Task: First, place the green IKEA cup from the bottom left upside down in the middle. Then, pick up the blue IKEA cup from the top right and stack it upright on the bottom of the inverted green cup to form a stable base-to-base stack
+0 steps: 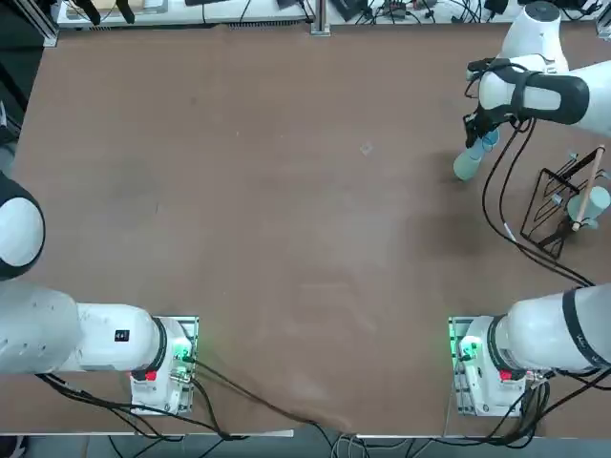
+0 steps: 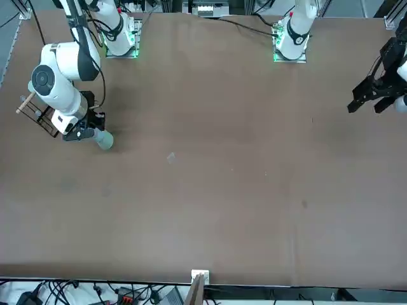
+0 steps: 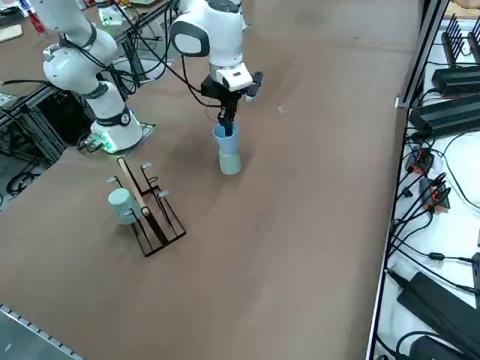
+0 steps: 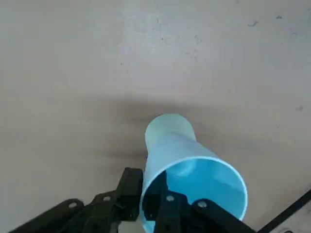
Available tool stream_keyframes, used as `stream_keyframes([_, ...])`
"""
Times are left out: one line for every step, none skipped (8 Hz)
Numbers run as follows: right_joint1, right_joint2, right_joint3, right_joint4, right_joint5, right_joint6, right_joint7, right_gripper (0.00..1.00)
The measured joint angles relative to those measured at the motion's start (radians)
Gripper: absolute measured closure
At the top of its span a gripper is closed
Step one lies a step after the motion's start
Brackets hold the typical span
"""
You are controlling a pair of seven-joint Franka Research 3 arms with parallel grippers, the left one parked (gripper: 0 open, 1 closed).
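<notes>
Blue IKEA cup [image 3: 225, 139] | upright on green IKEA cup [image 3: 229, 162] | hand [image 3: 226, 129] pinching rim

A black wire rack [image 3: 154, 214] stood on the brown table [image 1: 286, 239] near its right edge, a pale aqua cup [image 3: 120, 204] hung on one wire prong [image 1: 589, 187]. Cables [image 3: 431, 199] trailed along the floor beside the table.

Blue IKEA cup [image 4: 194, 170]: smooth plastic, slight sheen. Table [image 1: 286, 239]: matt brown. Rack [image 3: 154, 214]: thin dark wire w/ wood bar.
</notes>
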Motion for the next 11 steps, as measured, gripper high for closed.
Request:
stream_keyframes([-0.002,0.003,0.0,0.0,0.0,0.0,0.0,0.91])
stream_keyframes([-0.005,0.006,0.0,0.0,0.0,0.0,0.0,0.83])
stream_keyframes([-0.007,0.011,0.0,0.0,0.0,0.0,0.0,0.68])
stream_keyframes([-0.007,0.016,0.0,0.0,0.0,0.0,0.0,0.51])
stream_keyframes([-0.007,0.017,0.0,0.0,-0.001,0.0,0.0,0.3])
stream_keyframes([-0.007,0.017,0.001,0.0,-0.001,0.0,0.0,0.13])
stream_keyframes([-0.007,0.017,0.002,0.001,-0.001,0.0,0.0,0.0])
stream_keyframes([-0.007,0.016,0.002,0.003,-0.001,0.0,0.0,0.0])
stream_keyframes([-0.007,0.014,0.004,0.009,-0.001,-0.001,0.0,0.0])
stream_keyframes([-0.007,0.011,0.006,0.023,-0.001,-0.019,0.0,0.0])
stream_keyframes([-0.007,0.008,0.011,0.051,-0.002,-0.062,0.0,0.0])
